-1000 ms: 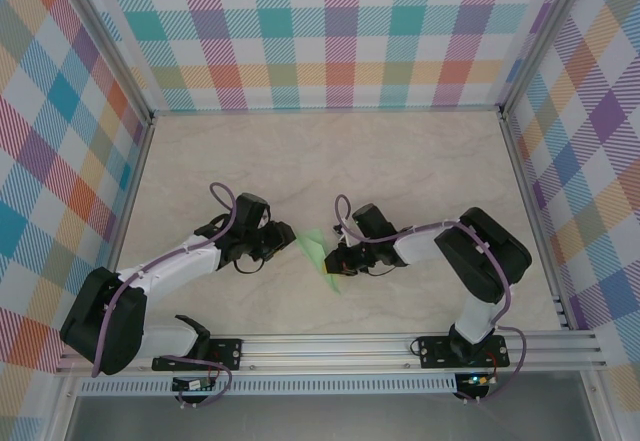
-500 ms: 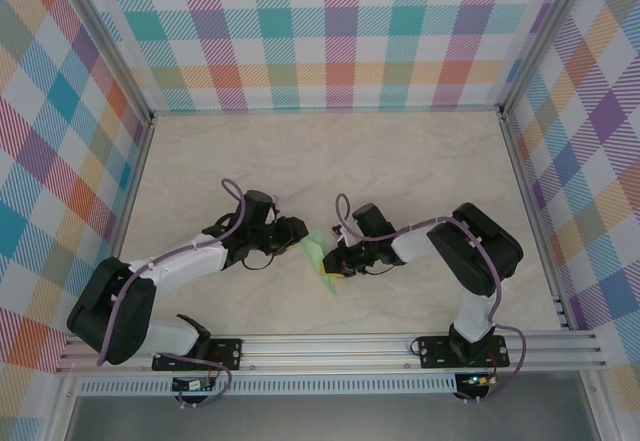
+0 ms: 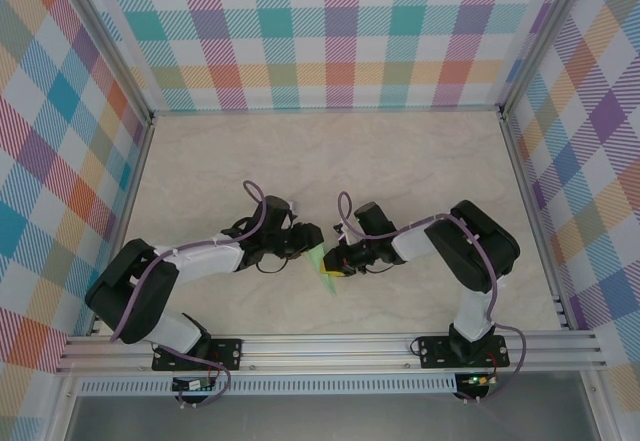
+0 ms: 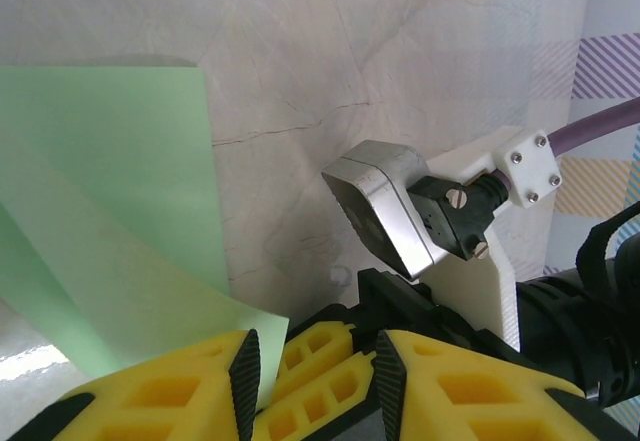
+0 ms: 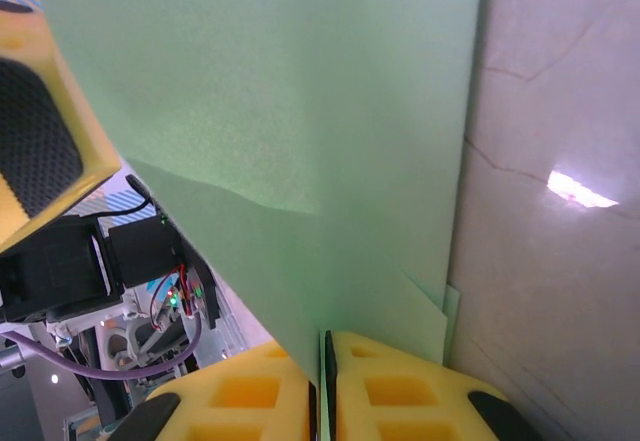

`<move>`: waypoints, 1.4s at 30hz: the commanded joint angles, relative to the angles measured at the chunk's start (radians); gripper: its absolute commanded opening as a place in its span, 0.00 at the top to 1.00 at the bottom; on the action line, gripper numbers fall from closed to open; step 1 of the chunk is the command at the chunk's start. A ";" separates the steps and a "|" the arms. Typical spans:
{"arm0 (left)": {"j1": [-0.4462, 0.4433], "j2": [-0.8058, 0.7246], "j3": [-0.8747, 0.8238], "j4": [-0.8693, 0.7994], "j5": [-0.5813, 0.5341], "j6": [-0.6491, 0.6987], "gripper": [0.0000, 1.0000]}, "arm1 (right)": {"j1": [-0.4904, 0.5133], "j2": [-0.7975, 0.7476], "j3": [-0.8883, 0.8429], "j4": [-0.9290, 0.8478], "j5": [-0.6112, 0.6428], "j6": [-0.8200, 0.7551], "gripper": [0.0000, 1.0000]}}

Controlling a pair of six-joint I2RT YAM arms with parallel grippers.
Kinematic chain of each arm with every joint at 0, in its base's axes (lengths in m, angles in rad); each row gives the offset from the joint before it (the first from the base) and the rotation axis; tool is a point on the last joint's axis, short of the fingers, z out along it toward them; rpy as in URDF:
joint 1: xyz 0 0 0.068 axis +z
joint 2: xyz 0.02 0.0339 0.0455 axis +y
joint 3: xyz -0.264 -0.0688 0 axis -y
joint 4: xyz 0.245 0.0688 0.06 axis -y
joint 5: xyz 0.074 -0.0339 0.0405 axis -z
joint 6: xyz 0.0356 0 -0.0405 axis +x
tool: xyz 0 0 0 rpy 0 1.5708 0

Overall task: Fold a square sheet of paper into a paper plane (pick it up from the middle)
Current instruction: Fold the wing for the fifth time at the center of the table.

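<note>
The square sheet of paper (image 3: pixel 319 258) is pale green, carries a diagonal fold and stands up off the table between the two arms; no paper plane shape shows. My right gripper (image 5: pixel 322 393) is shut on its lower edge, and the sheet (image 5: pixel 300 111) rises in front of that camera. My left gripper (image 4: pixel 317 381) is open. One corner of the paper (image 4: pixel 120 211) reaches in just beside its left pad, without being pinched. The right gripper's yellow fingers (image 4: pixel 320 361) lie between the left jaws. Seen from above, the left gripper (image 3: pixel 312 245) and right gripper (image 3: pixel 331 269) nearly touch.
Marbled tabletop (image 3: pixel 400 171) stretches bare behind the arms. Checked walls (image 3: pixel 340 31) close in three sides. An aluminium rail (image 3: pixel 330 346) runs along the near edge. The right wrist's silver camera block (image 4: pixel 385 206) sits close ahead of the left fingers.
The left arm has swung right, bringing its open gripper up against the paper and the right gripper. The right gripper stays in place, holding the sheet.
</note>
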 commanded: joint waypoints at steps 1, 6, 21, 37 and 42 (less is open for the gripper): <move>-0.012 0.027 -0.005 0.050 -0.005 0.024 0.62 | -0.008 0.013 0.010 0.026 -0.024 0.000 0.86; -0.012 0.053 0.001 0.063 -0.024 0.037 0.61 | -0.010 0.014 0.011 0.016 -0.008 0.003 0.85; -0.012 0.081 0.022 0.053 -0.050 0.053 0.60 | -0.010 -0.011 0.005 -0.025 0.051 0.001 0.88; -0.014 -0.105 -0.086 0.037 -0.067 0.075 0.56 | -0.010 0.016 0.018 -0.050 0.035 0.040 0.90; -0.029 -0.066 -0.086 0.103 -0.040 0.066 0.58 | -0.011 0.025 0.024 -0.082 0.046 0.037 0.90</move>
